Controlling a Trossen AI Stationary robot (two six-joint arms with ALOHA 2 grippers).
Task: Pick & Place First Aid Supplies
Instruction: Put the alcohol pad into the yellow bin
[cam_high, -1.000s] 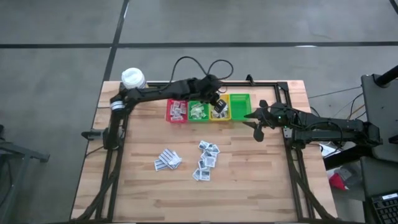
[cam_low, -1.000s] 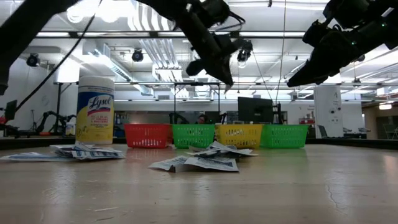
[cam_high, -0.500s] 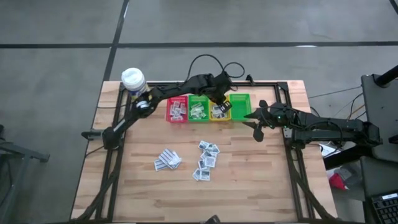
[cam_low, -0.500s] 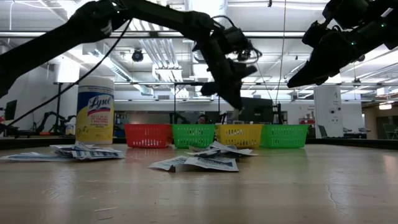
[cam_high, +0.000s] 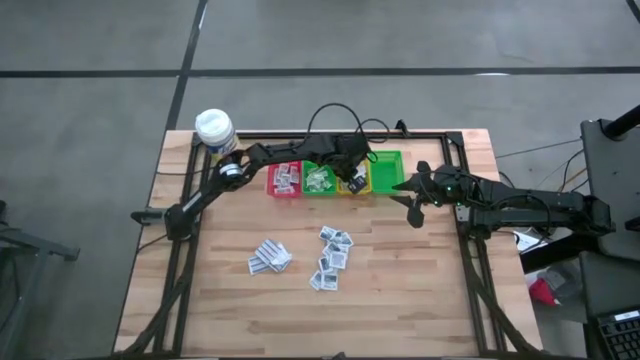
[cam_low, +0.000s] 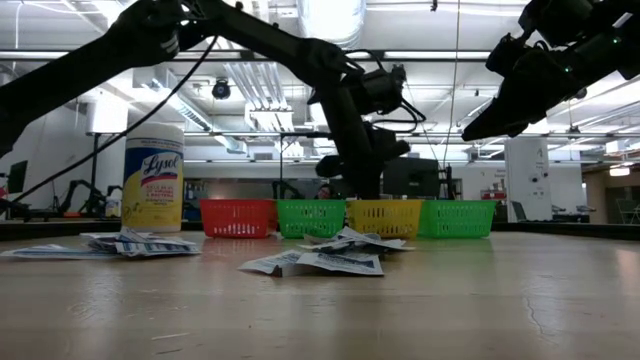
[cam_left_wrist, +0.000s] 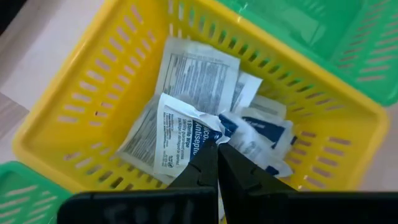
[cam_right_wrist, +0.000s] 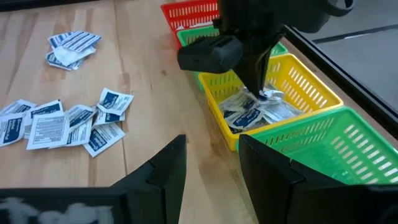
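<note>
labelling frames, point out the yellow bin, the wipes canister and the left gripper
yellow bin (cam_left_wrist: 93, 93): left wrist view, slatted side wall.
wipes canister (cam_low: 152, 180): low view, label.
left gripper (cam_right_wrist: 264, 94): right wrist view, between fingertips.

bins: red (cam_high: 284, 178), green (cam_high: 319, 179), yellow (cam_left_wrist: 93, 112), green (cam_high: 386, 170) — all slotted lattice walls
sachets in yellow bin (cam_left_wrist: 199, 74): white with fine grey print; some with dark blue blocks
sachets on bench (cam_right_wrist: 68, 121): white, navy and grey print, a few striped
bottle (cam_low: 152, 177): yellow body, blue script, white cap
bench (cam_high: 400, 290): pale wood planks — black frame rails
arms (cam_high: 520, 205): dark
</note>
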